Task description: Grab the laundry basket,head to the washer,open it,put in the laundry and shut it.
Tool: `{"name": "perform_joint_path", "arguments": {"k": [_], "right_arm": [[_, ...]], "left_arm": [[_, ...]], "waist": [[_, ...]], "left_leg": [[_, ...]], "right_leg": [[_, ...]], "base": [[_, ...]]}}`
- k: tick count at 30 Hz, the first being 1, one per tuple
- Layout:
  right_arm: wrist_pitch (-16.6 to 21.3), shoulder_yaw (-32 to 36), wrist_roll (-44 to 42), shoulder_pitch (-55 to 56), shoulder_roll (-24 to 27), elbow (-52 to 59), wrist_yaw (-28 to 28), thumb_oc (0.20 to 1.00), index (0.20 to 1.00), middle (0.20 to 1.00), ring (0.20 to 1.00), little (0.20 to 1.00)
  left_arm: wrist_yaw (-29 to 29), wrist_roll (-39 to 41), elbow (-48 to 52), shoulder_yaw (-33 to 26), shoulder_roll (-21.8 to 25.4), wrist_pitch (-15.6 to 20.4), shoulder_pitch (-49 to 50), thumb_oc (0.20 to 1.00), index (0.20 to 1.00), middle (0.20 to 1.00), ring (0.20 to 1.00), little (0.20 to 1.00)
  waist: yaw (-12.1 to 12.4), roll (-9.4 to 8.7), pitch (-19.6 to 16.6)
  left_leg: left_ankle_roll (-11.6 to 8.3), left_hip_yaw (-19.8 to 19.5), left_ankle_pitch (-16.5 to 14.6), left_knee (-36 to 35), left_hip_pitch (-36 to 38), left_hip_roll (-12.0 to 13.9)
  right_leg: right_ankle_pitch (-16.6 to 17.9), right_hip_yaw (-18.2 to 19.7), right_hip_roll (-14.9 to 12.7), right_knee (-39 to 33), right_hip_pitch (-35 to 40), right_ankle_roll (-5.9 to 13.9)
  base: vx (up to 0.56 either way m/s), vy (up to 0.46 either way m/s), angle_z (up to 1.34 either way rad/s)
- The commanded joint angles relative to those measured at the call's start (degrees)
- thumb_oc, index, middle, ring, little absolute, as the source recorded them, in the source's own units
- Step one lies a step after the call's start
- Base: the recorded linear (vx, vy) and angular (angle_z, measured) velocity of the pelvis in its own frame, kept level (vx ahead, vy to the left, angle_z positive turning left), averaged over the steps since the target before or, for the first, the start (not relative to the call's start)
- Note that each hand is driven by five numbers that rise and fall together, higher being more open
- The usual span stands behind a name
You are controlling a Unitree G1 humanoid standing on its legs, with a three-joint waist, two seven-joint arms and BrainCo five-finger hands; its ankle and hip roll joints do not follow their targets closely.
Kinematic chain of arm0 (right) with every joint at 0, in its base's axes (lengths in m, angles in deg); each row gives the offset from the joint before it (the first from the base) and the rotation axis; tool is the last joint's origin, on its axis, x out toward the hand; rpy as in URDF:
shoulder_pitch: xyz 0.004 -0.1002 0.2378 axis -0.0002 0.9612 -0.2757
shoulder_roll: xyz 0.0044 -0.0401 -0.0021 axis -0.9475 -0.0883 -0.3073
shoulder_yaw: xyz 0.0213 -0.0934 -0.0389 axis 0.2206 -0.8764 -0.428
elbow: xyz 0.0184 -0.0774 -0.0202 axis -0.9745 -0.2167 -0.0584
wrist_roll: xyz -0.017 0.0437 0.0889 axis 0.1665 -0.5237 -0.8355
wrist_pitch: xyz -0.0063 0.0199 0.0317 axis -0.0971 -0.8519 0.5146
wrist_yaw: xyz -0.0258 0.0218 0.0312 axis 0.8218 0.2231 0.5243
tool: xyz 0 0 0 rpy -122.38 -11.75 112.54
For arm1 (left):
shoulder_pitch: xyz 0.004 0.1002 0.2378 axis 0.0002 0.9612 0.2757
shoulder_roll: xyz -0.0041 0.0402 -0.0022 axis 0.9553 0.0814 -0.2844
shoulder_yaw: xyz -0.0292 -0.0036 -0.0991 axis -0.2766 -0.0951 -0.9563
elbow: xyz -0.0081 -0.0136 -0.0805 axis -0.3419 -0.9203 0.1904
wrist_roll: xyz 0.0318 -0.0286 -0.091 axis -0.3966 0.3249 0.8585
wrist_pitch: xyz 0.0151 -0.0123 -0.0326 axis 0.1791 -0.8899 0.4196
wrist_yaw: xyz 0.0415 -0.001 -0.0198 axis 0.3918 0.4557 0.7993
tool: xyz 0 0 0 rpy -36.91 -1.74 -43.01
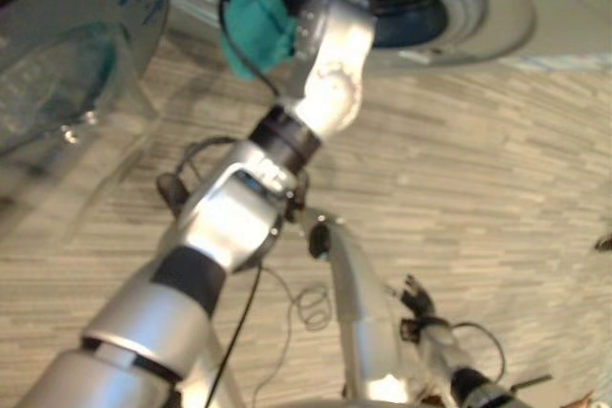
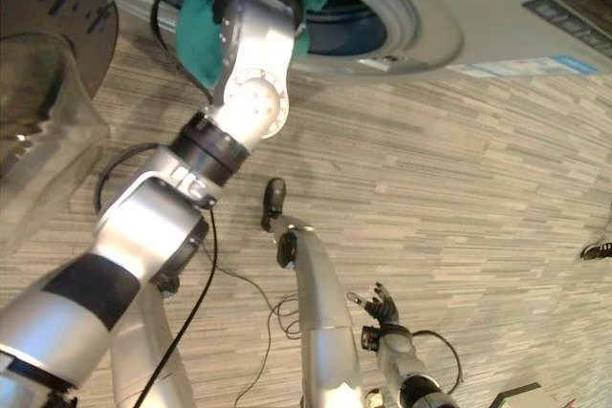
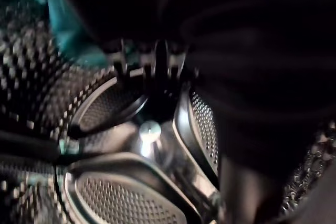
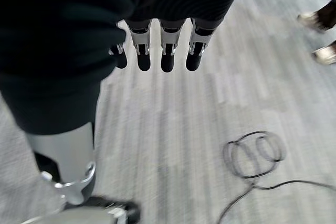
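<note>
The left arm reaches up into the open mouth of the washer (image 2: 411,16), and the left hand (image 3: 152,64) is inside the drum (image 3: 131,145); its fingers show only as dark tips against the perforated metal, so I cannot tell whether they are curled or straight. A teal cloth (image 1: 258,21) hangs at the lip of the opening, beneath the wrist and partly outside, trailing down toward the floor (image 2: 459,169). Its long axis runs down out of the opening. The left hand is much the nearer; judging from this, the cloth needs carrying deeper into the drum. The door (image 1: 67,54) stands swung open to the left. The right hand (image 4: 157,51) hangs low over the floor, fingers straight, holding nothing
</note>
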Motion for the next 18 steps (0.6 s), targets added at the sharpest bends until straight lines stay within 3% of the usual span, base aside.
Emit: {"name": "perform_joint_path", "arguments": {"k": [1, 5, 8, 9, 10, 12, 13, 15, 16, 18], "right_arm": [[1.8, 0.0, 0.1, 3.8, 7.1, 2.4, -0.9, 1.000, 1.000, 1.000, 1.000, 1.000], [3.0, 2.0, -2.3, 3.1, 7.7, 5.5, -2.5, 1.000, 1.000, 1.000, 1.000, 1.000], [3.4, 2.3, -3.5, 2.8, 7.3, 6.4, -2.9, 1.000, 1.000, 1.000, 1.000, 1.000], [3.8, 3.9, -7.9, -0.7, 6.7, 6.4, -3.8, 1.000, 1.000, 1.000, 1.000, 1.000], [3.7, 4.1, -8.5, -0.7, 6.4, 7.5, -4.3, 1.000, 1.000, 1.000, 1.000, 1.000], [4.0, 4.7, -9.5, -1.7, 6.8, 6.7, -4.6, 1.000, 1.000, 1.000, 1.000, 1.000], [4.5, 5.3, -9.4, -3.3, 5.8, 2.9, -3.9, 1.000, 1.000, 1.000, 1.000, 1.000], [4.7, 5.1, -7.3, -1.9, 3.8, 3.2, -3.8, 1.000, 1.000, 1.000, 1.000, 1.000], [4.1, 6.3, -5.1, 0.5, 5.5, 9.2, -4.5, 1.000, 1.000, 1.000, 1.000, 1.000], [3.9, 5.5, -5.3, 2.5, 6.7, 13.2, -4.6, 1.000, 1.000, 1.000, 1.000, 1.000]], "left_arm": [[-4.1, -16.3, 8.7, 8.3, -4.4, -0.2, 3.2, 1.000, 1.000, 1.000, 1.000, 1.000], [-6.8, -21.9, 15.3, 8.9, 1.7, -2.3, 20.7, 1.000, 1.000, 1.000, 1.000, 1.000], [-7.9, -22.3, 16.9, 8.9, 3.3, -2.9, 25.6, 1.000, 1.000, 1.000, 1.000, 1.000], [-11.6, -22.6, 21.2, 9.5, 9.8, -4.9, 36.9, 1.000, 1.000, 1.000, 1.000, 1.000], [-12.9, -22.8, 23.9, 9.0, 12.5, -5.6, 41.4, 1.000, 1.000, 1.000, 1.000, 1.000], [-14.6, -22.1, 26.2, 8.8, 14.9, -6.2, 45.4, 1.000, 1.000, 1.000, 1.000, 1.000], [-17.6, -18.9, 28.9, 8.5, 15.9, -7.4, 52.8, 1.000, 1.000, 1.000, 1.000, 1.000], [-18.3, -18.7, 31.6, 7.2, 17.0, -7.6, 56.1, 1.000, 1.000, 1.000, 1.000, 1.000], [-19.7, -17.7, 35.9, 5.0, 22.5, -8.0, 62.0, 1.000, 1.000, 1.000, 1.000, 1.000], [-21.1, -15.3, 39.7, 5.2, 25.8, -9.5, 66.9, 1.000, 1.000, 1.000, 1.000, 1.000]], "waist": [[-1.3, 3.54, -1.7], [1.3, 3.81, -0.8], [2.0, 3.72, -0.3], [5.0, 4.72, 0.1], [5.9, 4.73, 0.5], [7.2, 5.13, 0.9], [9.6, 6.72, 1.1], [9.9, 7.40, 1.5], [10.5, 7.64, 1.8], [11.8, 7.98, 1.5]], "left_leg": [[2.21, -1.1, -8.6, -1.3, 4.9, 2.5], [1.73, -0.3, -5.8, -7.6, 10.4, 1.2], [1.54, 0.1, -4.8, -9.9, 12.8, 0.6], [1.08, 0.1, -3.1, -14.5, 17.8, -0.9], [0.85, 0.2, -2.1, -16.4, 20.1, -1.5], [0.74, 0.0, -1.4, -17.9, 21.7, -2.1], [0.70, -0.5, -0.2, -20.5, 24.4, -3.0], [0.69, -0.6, 0.7, -22.1, 25.9, -3.5], [0.52, -0.7, 1.7, -23.7, 27.3, -4.1], [0.66, -1.7, 2.9, -25.9, 28.6, -4.7]], "right_leg": [[-6.1, -6.7, 5.2, -3.6, 6.2, -0.11], [-4.8, -6.6, 5.0, -7.7, 10.5, 0.64], [-4.3, -6.6, 4.7, -8.8, 12.4, 0.79], [-4.0, -6.9, 3.9, -10.6, 16.1, 1.44], [-3.8, -6.9, 3.8, -11.9, 18.0, 1.48], [-3.6, -7.2, 3.4, -12.2, 19.1, 1.62], [-4.0, -7.7, 2.4, -12.0, 20.9, 1.97], [-4.4, -7.9, 2.2, -12.8, 22.4, 1.80], [-4.3, -8.6, 1.9, -14.4, 24.4, 1.52], [-3.9, -9.7, 1.6, -15.8, 26.1, 1.54]], "base": [[-0.03, 0.012, 0.05], [-0.01, 0.023, 0.08], [0.01, 0.040, 0.18], [0.02, 0.058, 0.21], [0.02, 0.059, 0.09], [0.03, 0.058, 0.10], [0.05, 0.150, 0.19], [0.02, 0.138, 0.29], [0.01, 0.084, 0.44], [0.03, 0.040, 0.28]]}}
